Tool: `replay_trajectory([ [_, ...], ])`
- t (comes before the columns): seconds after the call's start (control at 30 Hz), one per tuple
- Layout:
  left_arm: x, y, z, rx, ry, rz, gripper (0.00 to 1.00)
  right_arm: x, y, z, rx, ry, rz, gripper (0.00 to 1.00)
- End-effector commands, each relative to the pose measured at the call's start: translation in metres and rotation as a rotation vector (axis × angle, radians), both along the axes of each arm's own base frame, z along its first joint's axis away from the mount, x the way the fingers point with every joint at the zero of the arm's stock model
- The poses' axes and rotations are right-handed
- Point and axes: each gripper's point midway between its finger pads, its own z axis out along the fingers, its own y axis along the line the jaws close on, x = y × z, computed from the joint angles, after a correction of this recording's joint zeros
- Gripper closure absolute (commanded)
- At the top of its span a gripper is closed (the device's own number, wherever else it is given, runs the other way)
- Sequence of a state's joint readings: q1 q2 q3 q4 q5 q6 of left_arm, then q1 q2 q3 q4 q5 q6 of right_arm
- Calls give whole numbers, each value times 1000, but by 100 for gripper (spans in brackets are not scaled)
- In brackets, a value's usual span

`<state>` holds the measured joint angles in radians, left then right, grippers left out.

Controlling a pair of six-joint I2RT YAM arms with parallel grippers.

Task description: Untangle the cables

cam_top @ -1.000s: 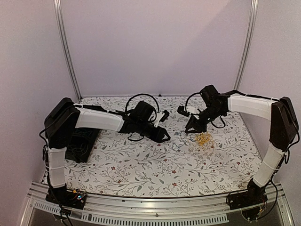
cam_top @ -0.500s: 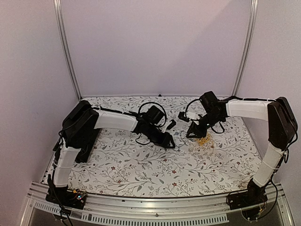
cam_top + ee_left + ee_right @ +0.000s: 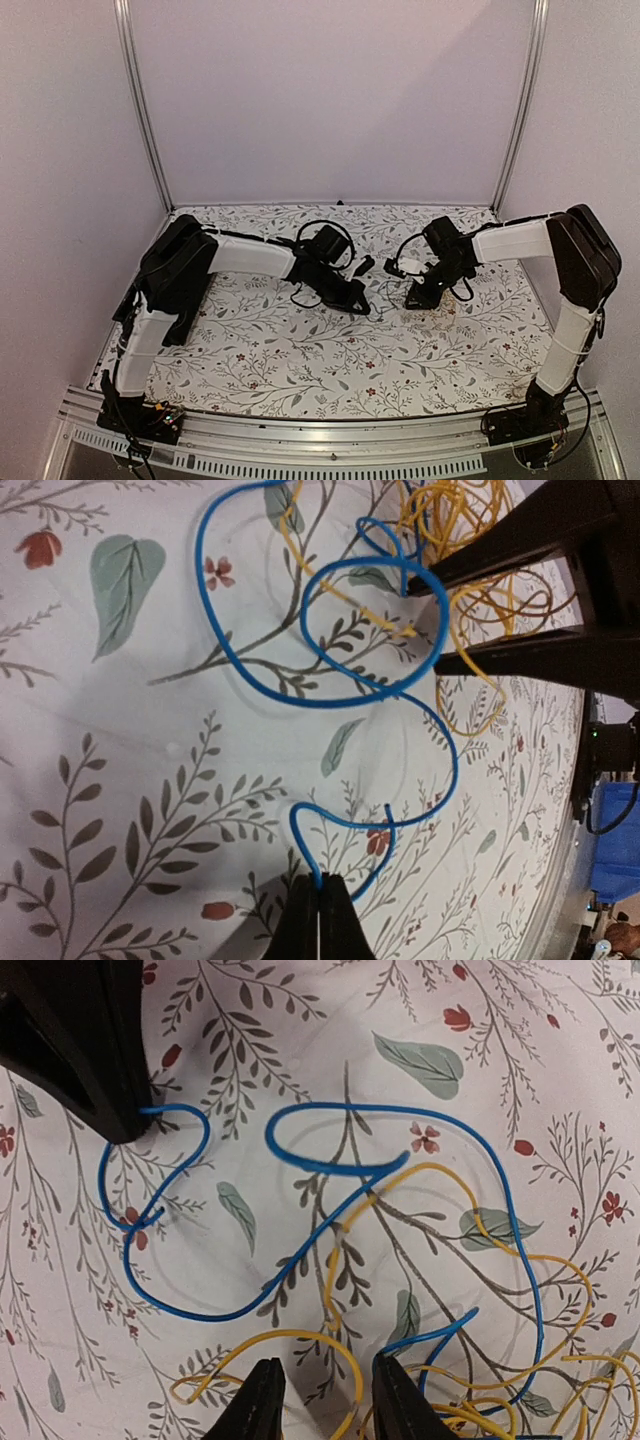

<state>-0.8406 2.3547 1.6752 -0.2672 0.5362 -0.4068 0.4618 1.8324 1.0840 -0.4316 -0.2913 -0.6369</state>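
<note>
The cables lie tangled on the flowered tablecloth [image 3: 300, 350]: a looping blue cable [image 3: 198, 570] and a bundle of yellow cable [image 3: 440, 510]. My left gripper [image 3: 318, 882] is shut on one end loop of the blue cable, down at the cloth. My right gripper [image 3: 325, 1380] is open, its fingers standing either side of a yellow cable [image 3: 291, 1333] loop, with the blue cable [image 3: 306, 1247] beyond. From above, the left gripper [image 3: 362, 305] and right gripper [image 3: 415, 298] face each other at mid table; the right one hides most of the bundle.
A dark object [image 3: 180, 318] sits behind the left arm at the table's left edge. Metal posts [image 3: 140, 110] stand at the back corners, with walls close on both sides. An aluminium rail [image 3: 320, 445] runs along the near edge.
The left arm reached right and its gripper shut on the blue cable. The right gripper came down and nearer over the yellow bundle, its jaws as wide as before.
</note>
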Motion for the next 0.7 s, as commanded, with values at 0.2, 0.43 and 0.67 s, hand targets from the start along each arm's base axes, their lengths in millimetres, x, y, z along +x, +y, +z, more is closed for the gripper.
replay_trajectory([
  [0.2,67,36,194,-131,-395,203,100,32,-59,-33,-65,58,-257,97],
  [0.43,91,105,321,-94,-709,387,100,31,-76,-43,-62,111,-324,100],
  [0.67,95,140,423,-131,-958,514,100,31,-78,-45,-46,136,-348,100],
])
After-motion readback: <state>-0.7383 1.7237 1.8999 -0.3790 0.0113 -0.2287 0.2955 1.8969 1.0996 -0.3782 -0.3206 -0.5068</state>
